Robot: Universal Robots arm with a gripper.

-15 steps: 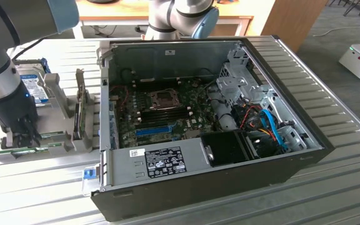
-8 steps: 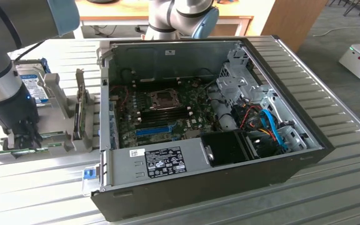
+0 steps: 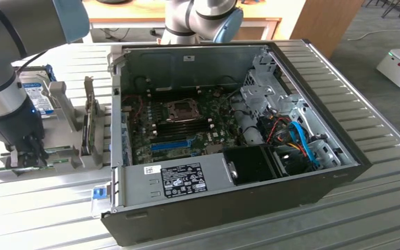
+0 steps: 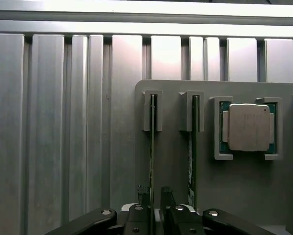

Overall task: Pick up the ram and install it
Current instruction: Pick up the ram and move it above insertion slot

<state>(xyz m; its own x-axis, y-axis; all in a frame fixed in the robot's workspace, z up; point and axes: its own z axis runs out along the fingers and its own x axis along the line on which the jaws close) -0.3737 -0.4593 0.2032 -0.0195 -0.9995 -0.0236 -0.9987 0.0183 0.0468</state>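
Observation:
The ram [image 4: 152,137] stands on edge in a slot of a grey holder [image 4: 244,191], seen as a thin green line. My gripper [image 4: 154,193] is lowered over its near end, one finger on each side of the stick. The jaws stand open, with a small gap still showing beside the board. A second green stick [image 4: 192,142] sits in the neighbouring slot. In the exterior view my gripper [image 3: 29,156] is down at the holder [image 3: 68,112] at that view's left, beside the open computer case [image 3: 221,130].
A silver processor [image 4: 247,127] rests in a pocket of the holder next to the sticks. A hard drive with a blue label [image 3: 37,88] stands upright behind my arm. Inside the case lie the motherboard's memory slots [image 3: 183,121] and a blue slot [image 3: 169,145]. Ribbed metal table all round.

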